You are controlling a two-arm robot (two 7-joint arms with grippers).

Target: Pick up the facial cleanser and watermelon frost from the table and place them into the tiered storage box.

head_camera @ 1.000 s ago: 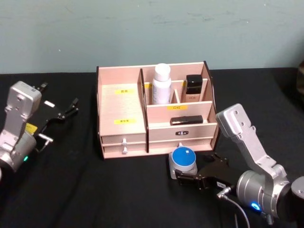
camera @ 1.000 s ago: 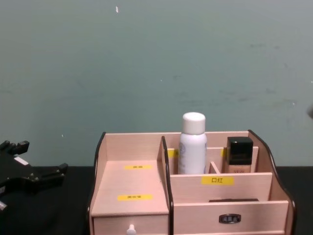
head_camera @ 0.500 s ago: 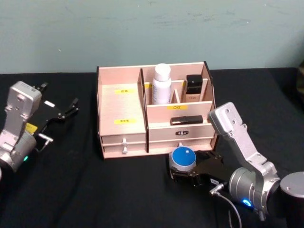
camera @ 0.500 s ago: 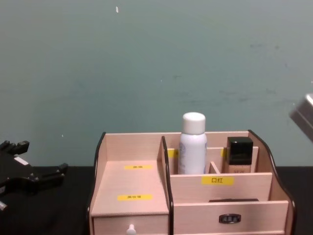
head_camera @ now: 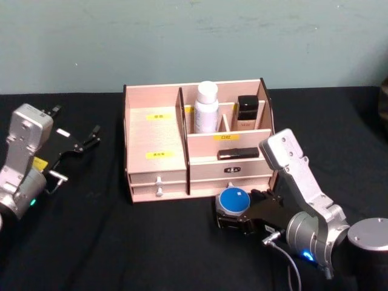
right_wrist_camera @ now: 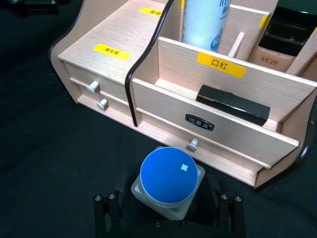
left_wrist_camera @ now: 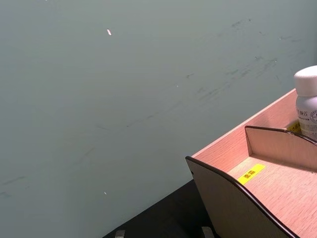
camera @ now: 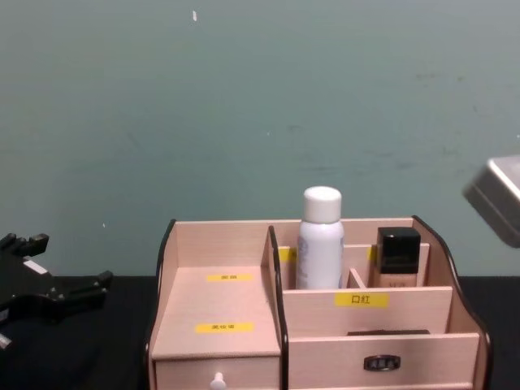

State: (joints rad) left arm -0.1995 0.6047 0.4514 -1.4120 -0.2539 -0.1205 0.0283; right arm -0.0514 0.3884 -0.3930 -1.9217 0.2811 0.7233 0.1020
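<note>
The robot's left arm (head_camera: 23, 136) and right arm (head_camera: 294, 170) are wearing boxy silver-grey casings over rounded joints, ending in the black left tool (head_camera: 77, 121) and right tool (head_camera: 235, 209). A yellow sticker (head_camera: 39, 163) and green lamp (head_camera: 31, 202) are showing on the left arm, while a blue lamp (head_camera: 307, 256) is glowing and a grey cable (head_camera: 291, 267) is trailing on the right. Small screws (right_wrist_camera: 108, 197) are dotting the right tool's fingers (right_wrist_camera: 106, 218).

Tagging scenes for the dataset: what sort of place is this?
Likely a robot lab bench, not a home: black-draped table, bare teal wall, and the tiered storage box staged centrally.
</note>
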